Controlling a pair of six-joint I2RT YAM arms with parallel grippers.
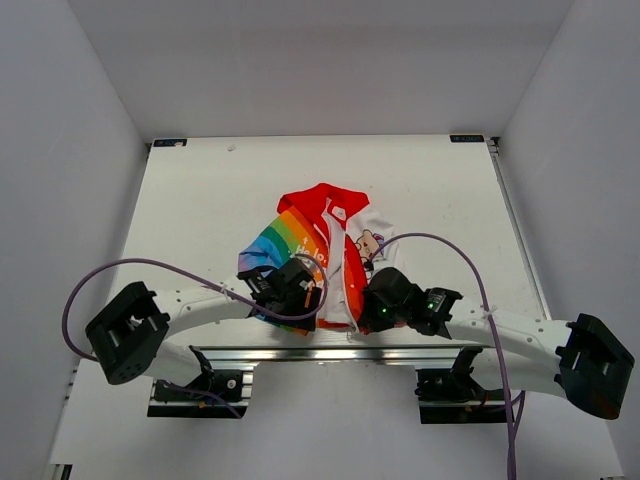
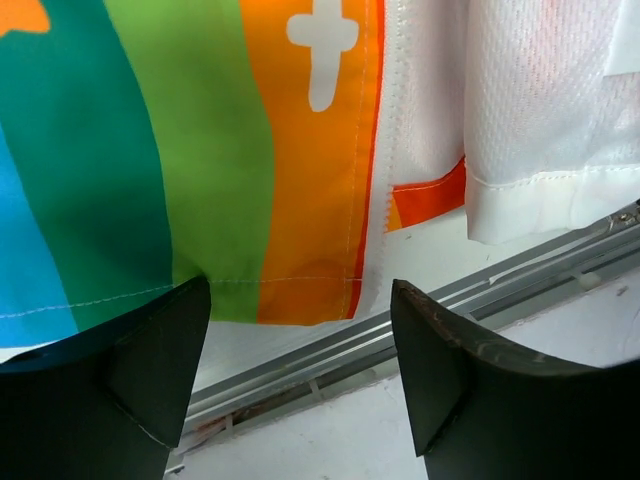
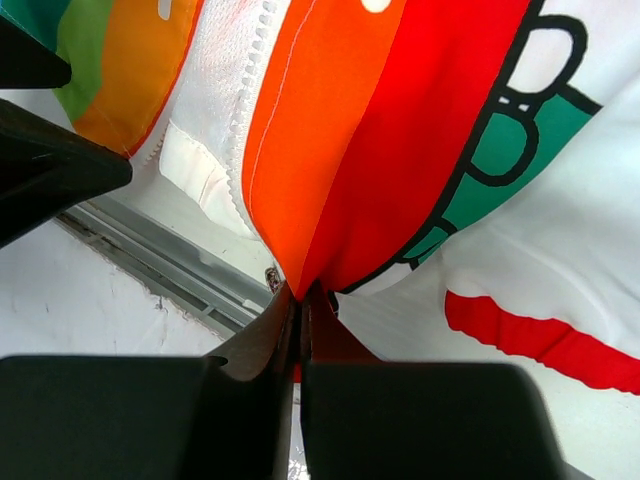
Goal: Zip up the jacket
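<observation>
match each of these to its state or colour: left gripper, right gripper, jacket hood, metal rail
1. left gripper
2. right gripper
3. jacket hood
4. metal rail

a. red, at the far end of the jacket
b. shut on the jacket's orange-red bottom edge
c. open, at the rainbow hem
d. grey, just past the jacket's bottom edge

Pairs: 1-c, 2-b, 3-a, 4-d

Legible white lettering on the jacket (image 1: 318, 245)
</observation>
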